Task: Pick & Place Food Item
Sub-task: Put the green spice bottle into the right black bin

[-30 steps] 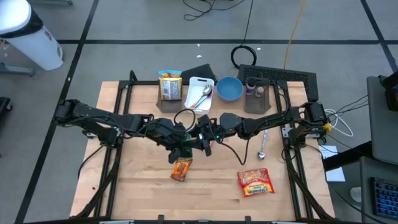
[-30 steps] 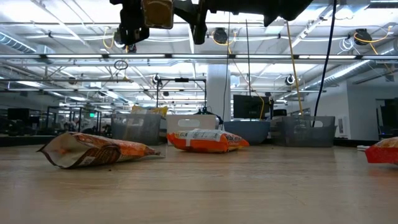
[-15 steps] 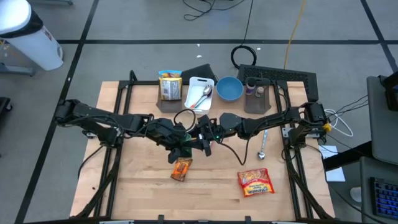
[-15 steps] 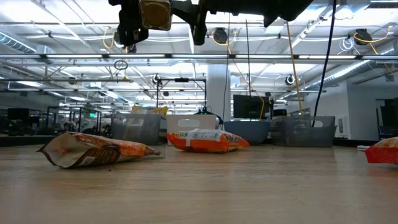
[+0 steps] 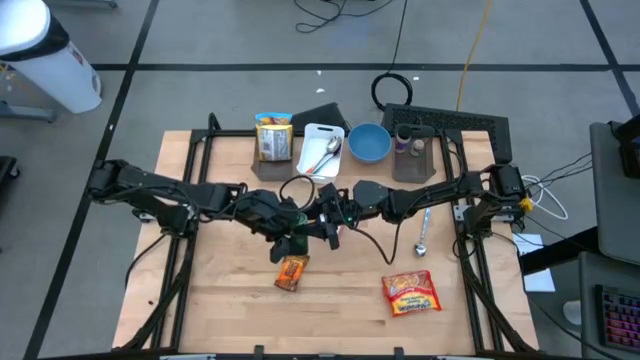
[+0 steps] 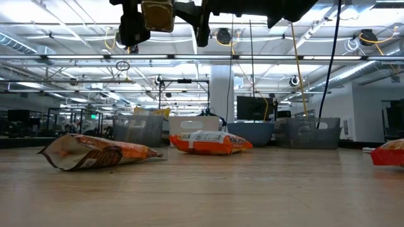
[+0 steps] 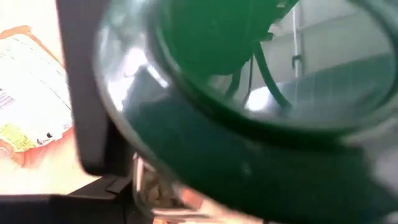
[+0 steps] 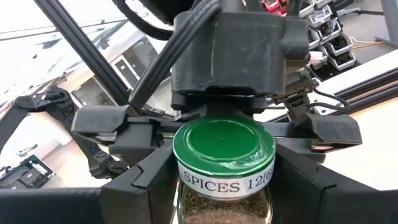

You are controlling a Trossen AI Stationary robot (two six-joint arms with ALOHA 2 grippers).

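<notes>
Above the wooden tabletop (image 5: 220, 300), the right tool (image 5: 328, 228) clasps the green-lidded glass spice jar (image 8: 224, 180); the left tool (image 5: 290, 240), directly opposite, stands released.

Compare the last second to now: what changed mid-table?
The left gripper spread its jaws off the spice jar, letting it go. The jar nudged slightly down in the low view and sits in the right gripper jaws. Both arms, the orange pouch and the red packet stayed put.
</notes>
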